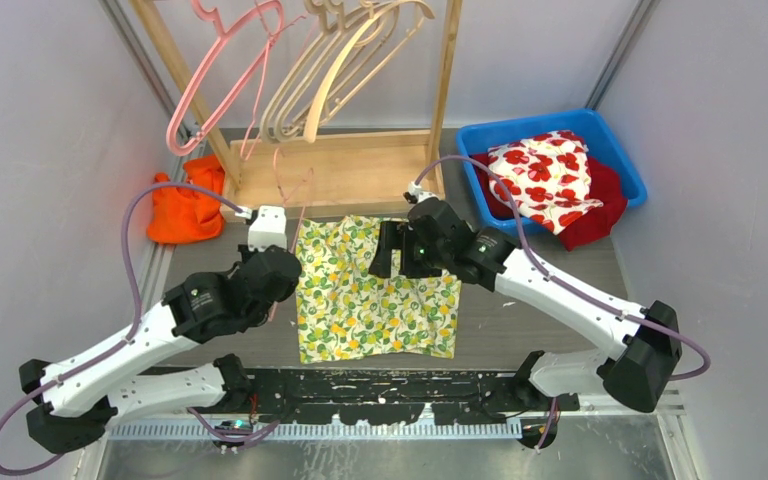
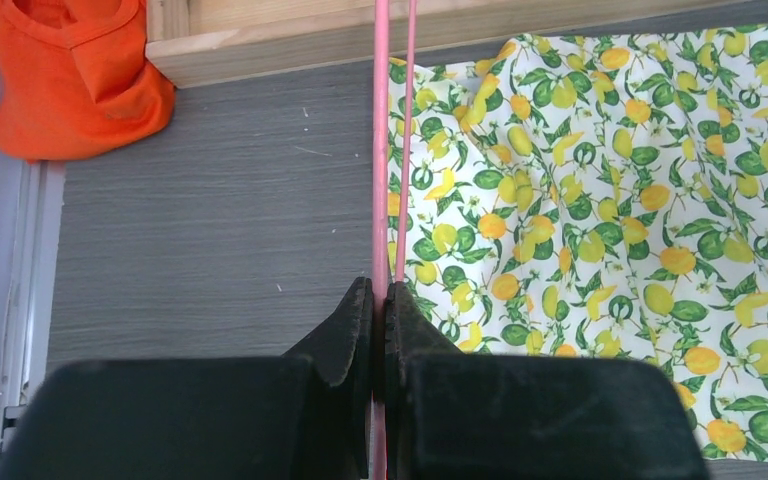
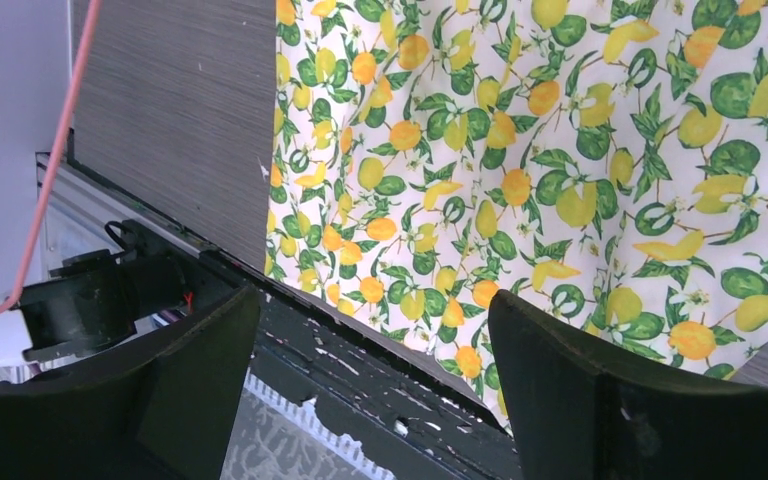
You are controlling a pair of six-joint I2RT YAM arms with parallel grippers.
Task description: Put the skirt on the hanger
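Observation:
The lemon-print skirt (image 1: 375, 290) lies flat on the grey table, also seen in the left wrist view (image 2: 600, 200) and the right wrist view (image 3: 520, 150). My left gripper (image 1: 285, 248) is shut on a thin pink wire hanger (image 2: 381, 150) at the skirt's left edge. The hanger wire runs away toward the wooden base. It also shows in the top view (image 1: 295, 190) and in the right wrist view (image 3: 55, 160). My right gripper (image 1: 388, 250) is open and empty, held above the skirt's upper middle; its jaws stand wide apart (image 3: 375, 340).
A wooden rack base (image 1: 340, 170) stands behind the skirt. A pink hanger (image 1: 225, 70) and several wooden hangers (image 1: 350, 60) hang above it. An orange cloth (image 1: 185, 205) lies at back left. A blue bin (image 1: 630, 160) with red floral cloth (image 1: 545, 175) is at back right.

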